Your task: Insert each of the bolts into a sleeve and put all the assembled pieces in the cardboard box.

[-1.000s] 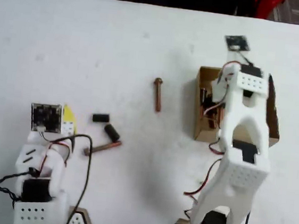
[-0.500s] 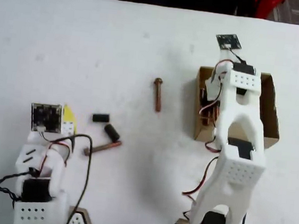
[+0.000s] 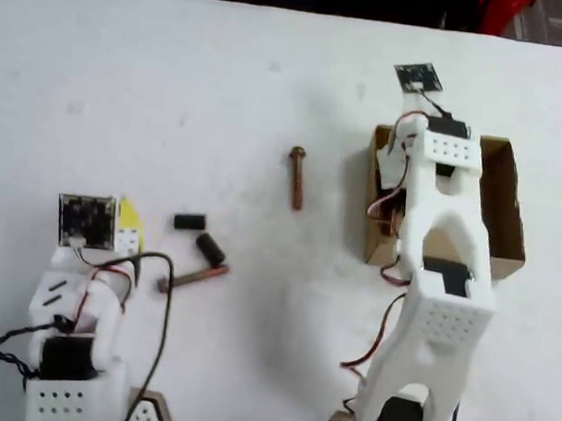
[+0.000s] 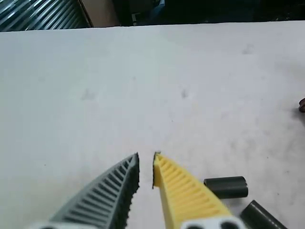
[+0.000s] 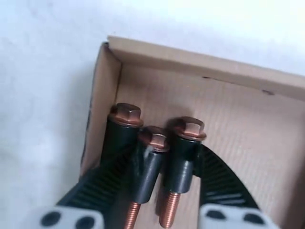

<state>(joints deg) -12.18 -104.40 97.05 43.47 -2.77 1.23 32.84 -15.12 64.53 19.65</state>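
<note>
In the right wrist view, three copper bolts in black sleeves lie side by side in the cardboard box (image 5: 224, 114): one by the wall (image 5: 121, 131), one in the middle (image 5: 150, 162) and a third (image 5: 183, 152). My right gripper (image 5: 162, 160) is open inside the box, its black fingers (image 5: 102, 183) on either side of the pieces. My left gripper (image 4: 146, 164) rests low over the table, shut and empty. Beside it lie two bare black sleeves (image 4: 226, 186) (image 4: 259, 217). Two loose bolts lie on the table, one by the sleeves (image 3: 193, 278) and one mid-table (image 3: 296, 177).
The box (image 3: 507, 214) stands at the right of the table, largely covered by the right arm (image 3: 439, 237). The loose sleeves (image 3: 189, 222) (image 3: 210, 249) sit just right of the left gripper (image 3: 124, 222). White tabletop stretches to the far edge.
The right arm's wrist has shifted a little towards the far left over the box. The left arm and the loose parts have stayed put.
</note>
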